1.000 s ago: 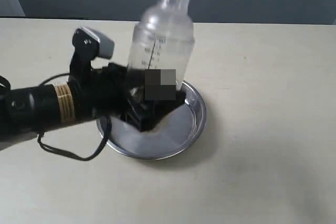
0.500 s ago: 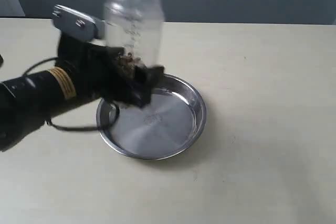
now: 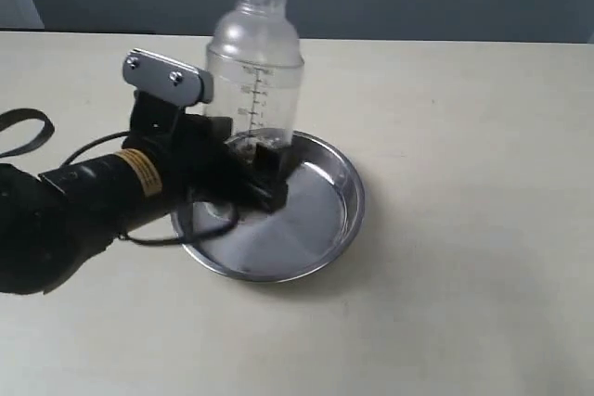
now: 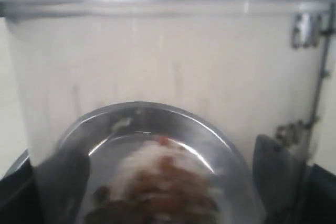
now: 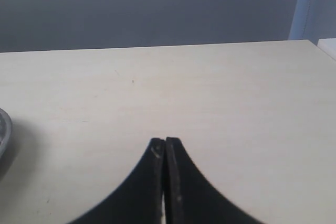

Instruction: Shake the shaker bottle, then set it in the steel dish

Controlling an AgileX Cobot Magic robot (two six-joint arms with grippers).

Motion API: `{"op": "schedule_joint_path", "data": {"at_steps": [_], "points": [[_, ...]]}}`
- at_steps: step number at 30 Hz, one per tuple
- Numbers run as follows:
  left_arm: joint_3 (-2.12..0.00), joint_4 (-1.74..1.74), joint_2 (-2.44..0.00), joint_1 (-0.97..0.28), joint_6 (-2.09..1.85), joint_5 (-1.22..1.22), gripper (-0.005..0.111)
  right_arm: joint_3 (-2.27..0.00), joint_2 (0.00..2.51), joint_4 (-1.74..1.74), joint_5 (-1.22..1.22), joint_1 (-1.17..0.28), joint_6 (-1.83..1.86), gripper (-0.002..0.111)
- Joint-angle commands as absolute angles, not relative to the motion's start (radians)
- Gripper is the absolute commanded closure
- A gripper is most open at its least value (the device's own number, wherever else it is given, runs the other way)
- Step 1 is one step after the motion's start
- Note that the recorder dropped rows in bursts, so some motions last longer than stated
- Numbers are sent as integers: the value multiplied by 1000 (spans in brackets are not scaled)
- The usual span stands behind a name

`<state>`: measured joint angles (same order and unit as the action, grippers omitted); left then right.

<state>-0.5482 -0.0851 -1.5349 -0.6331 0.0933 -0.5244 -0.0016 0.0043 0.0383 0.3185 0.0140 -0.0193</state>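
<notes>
We see the left gripper squeezing the shaker bottle (brown bits inside), upright over the left side of the steel dish. The right gripper is pinched together above the table.

shaker bottle: 1 | steel dish: 1 | table: 1

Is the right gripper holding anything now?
No, in the right wrist view the right gripper has its jaws pressed together with nothing between them.
</notes>
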Motion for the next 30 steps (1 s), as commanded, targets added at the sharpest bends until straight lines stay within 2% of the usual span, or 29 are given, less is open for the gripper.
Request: {"op": "schedule_joint_path", "data": {"at_steps": [1, 2, 3, 4, 6, 7, 10, 11, 17, 21, 26, 30], "points": [[-550, -51, -1515, -666, 53, -611, 106, 0, 0, 36, 307, 10, -20, 109], [-550, -281, -1527, -655, 41, -643, 106, 0, 0, 36, 307, 10, -20, 109], [-550, -369, -1532, -652, 48, -656, 106, 0, 0, 36, 307, 10, -20, 109], [-550, -277, -1526, -658, 48, -636, 106, 0, 0, 36, 307, 10, -20, 109], [-550, 159, -1503, -673, 51, -589, 106, 0, 0, 36, 307, 10, -20, 109], [-548, 193, -1501, -673, 74, -592, 106, 0, 0, 36, 307, 10, -20, 109], [-547, -302, -1524, -632, 34, -618, 106, 0, 0, 36, 307, 10, -20, 109], [-547, -339, -1526, -628, 21, -617, 106, 0, 0, 36, 307, 10, -20, 109], [-581, 80, -1441, -629, 121, -666, 106, 0, 0, 36, 307, 10, -20, 109], [-587, 62, -1390, -631, 135, -597, 106, 0, 0, 36, 307, 10, -20, 109], [-495, 60, -1566, -631, 163, -572, 106, 0, 0, 36, 307, 10, -20, 109], [-527, 72, -1446, -631, 163, -631, 106, 0, 0, 36, 307, 10, -20, 109]]}}
